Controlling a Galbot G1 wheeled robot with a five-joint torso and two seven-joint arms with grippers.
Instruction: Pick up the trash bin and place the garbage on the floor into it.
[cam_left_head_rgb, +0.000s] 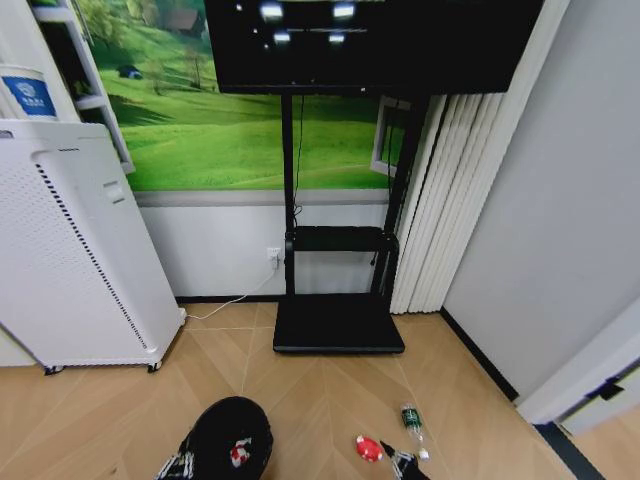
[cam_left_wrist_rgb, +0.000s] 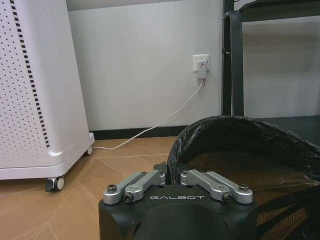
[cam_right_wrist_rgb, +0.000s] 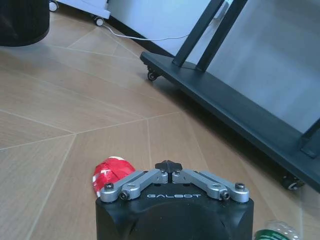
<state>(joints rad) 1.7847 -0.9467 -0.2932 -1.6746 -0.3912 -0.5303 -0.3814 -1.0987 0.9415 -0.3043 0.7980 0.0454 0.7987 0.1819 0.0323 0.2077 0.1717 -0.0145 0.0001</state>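
- Already, the trash bin (cam_left_head_rgb: 230, 440) sits low at the robot's left side in the head view, lined with a black bag, and one red-and-white piece (cam_left_head_rgb: 238, 453) lies inside it.
- From the left wrist view, the left end effector (cam_left_wrist_rgb: 171, 176) is pressed together on the bin's near rim (cam_left_wrist_rgb: 172, 155), so the bin appears to be held by that arm; whether it is lifted off the floor cannot be told.
- On the wooden floor (cam_left_head_rgb: 330, 390), a second red-and-white piece (cam_left_head_rgb: 368, 448) lies just left of the right end effector (cam_left_head_rgb: 405, 462), and the small bottle with the green label (cam_left_head_rgb: 412, 420) lies near it, toward the black TV stand base (cam_left_head_rgb: 338, 325).
- From the right wrist view, the right end effector (cam_right_wrist_rgb: 169, 167) hangs low over the floor with its tips pressed together, holding nothing, and the red-and-white piece (cam_right_wrist_rgb: 111, 172) lies just beside it.
- Judging by this, the bin step looks done and one of three litter pieces is in; the second red-and-white piece and the bottle are left.
- Off to the left stands a white perforated appliance (cam_left_head_rgb: 70, 250), well apart from the litter.
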